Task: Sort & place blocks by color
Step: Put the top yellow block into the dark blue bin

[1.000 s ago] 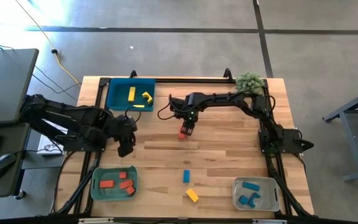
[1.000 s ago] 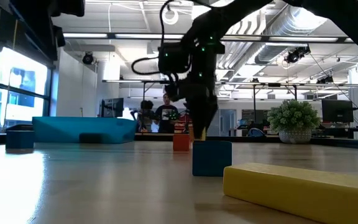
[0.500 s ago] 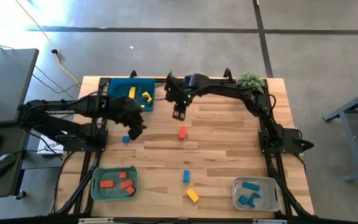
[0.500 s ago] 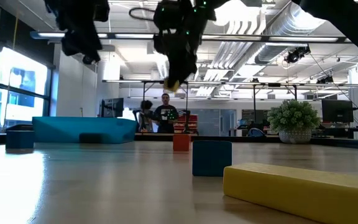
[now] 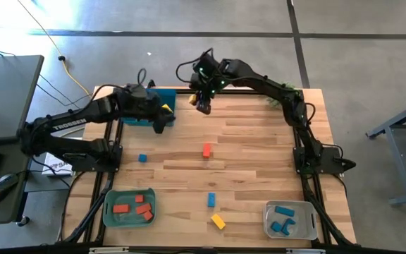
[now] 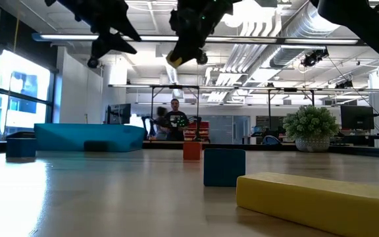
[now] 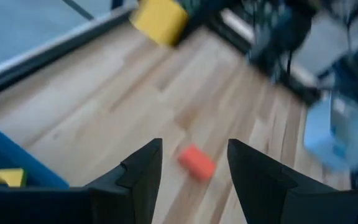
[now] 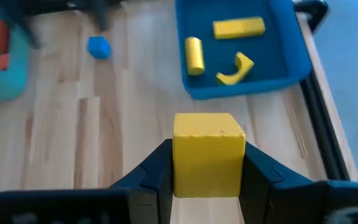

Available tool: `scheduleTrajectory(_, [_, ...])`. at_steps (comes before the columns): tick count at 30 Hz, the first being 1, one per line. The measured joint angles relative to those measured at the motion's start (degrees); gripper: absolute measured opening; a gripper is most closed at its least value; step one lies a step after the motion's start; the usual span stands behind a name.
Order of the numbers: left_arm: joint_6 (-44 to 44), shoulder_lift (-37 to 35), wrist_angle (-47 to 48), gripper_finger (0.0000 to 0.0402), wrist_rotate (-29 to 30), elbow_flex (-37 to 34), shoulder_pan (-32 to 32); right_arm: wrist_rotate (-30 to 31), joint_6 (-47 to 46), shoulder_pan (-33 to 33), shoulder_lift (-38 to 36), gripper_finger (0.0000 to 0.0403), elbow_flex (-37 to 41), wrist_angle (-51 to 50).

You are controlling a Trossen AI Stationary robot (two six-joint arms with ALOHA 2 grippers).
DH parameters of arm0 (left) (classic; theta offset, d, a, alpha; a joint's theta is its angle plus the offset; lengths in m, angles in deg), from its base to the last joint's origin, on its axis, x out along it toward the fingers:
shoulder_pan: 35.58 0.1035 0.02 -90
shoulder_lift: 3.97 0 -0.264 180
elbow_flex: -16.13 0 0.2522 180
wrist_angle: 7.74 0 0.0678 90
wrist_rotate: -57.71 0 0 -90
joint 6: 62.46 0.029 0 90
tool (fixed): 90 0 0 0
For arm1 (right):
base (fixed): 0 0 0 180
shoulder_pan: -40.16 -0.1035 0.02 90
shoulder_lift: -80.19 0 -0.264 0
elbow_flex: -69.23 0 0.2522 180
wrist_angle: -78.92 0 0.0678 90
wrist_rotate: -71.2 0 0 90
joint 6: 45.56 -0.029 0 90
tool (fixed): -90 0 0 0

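My right gripper is up in the air near the table's far edge, just right of the blue tray, shut on a yellow cube. The cube also shows in the low view and the left wrist view. My left gripper hovers open at the blue tray's near right corner, with nothing between its fingers. Three yellow pieces lie flat in the blue tray. A red block, a small blue block, a blue bar and a yellow bar lie flat on the table. My right gripper pinches the yellow cube by two opposite side faces, one finger on each. It comes at the cube from above at a slant. The cube is lifted clear, high over the table.
A teal tray with red blocks sits at the near left and a grey tray with blue blocks at the near right. A small plant stands at the far right corner. A metal frame runs along the table's edges. People stand in the room behind.
My right gripper has risen from table height beside the red block and moved toward the far edge and the blue tray, carrying the yellow cube. My left gripper has lifted and moved toward the far edge to the blue tray's corner. The small blue block now shows where it stood.
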Motion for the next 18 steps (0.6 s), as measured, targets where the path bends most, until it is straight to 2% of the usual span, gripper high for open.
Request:
scheduleTrajectory(4, [-5.9, 0.0, -4.7, 0.0172, -1.7, 0.0, 3.9, -3.4, 4.6, 0.8, -0.3, 0.0106, 0.0, 1.6])
scheduleTrajectory(18, [-19.9, 0.1, -15.8, 0.0172, -16.9, 0.0, 16.6, -10.8, 16.1, 1.2, -0.3, 0.0106, 0.0, 6.8])
